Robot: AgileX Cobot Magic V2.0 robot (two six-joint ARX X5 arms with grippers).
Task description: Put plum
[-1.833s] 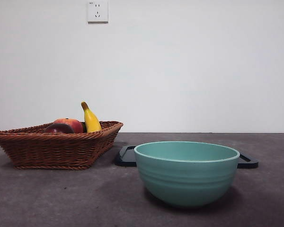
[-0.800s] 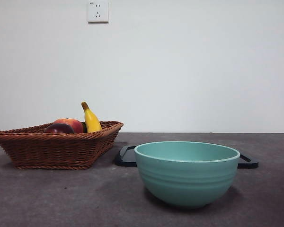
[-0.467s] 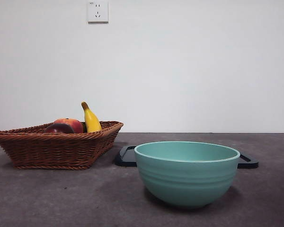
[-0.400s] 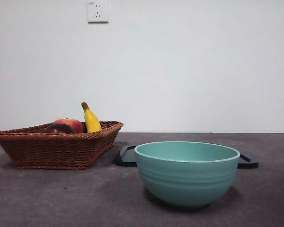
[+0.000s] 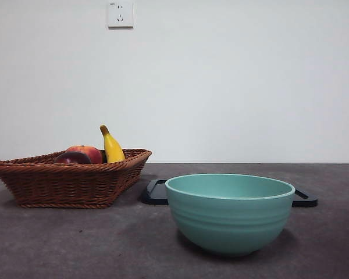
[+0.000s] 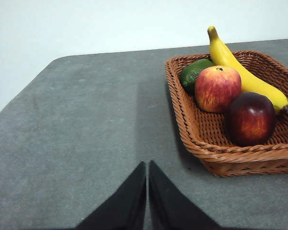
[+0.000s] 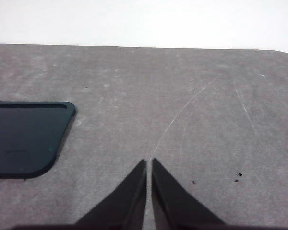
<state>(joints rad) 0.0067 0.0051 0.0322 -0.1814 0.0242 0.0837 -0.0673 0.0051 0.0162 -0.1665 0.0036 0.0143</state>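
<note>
Nothing of the task is done yet, judging by how things lie. Nearest in the front view stands the teal bowl, empty as far as its rim shows, with a black tray flat on the surface just behind it. Farther back and to one side sits the wicker basket, and the plum lies inside it, near the basket's front wall, touching nothing that grips. Beside it rest a red-orange apple, a yellow banana and a green fruit.

The left tool hangs over bare surface beside the basket, its jaws pressed together and holding nothing. The right tool is likewise closed and empty, over bare surface near a corner of the tray.

Everything is left: reaching the plum, gripping it, lifting it out and setting it down. The task names no destination; bowl or tray both seem possible.
</note>
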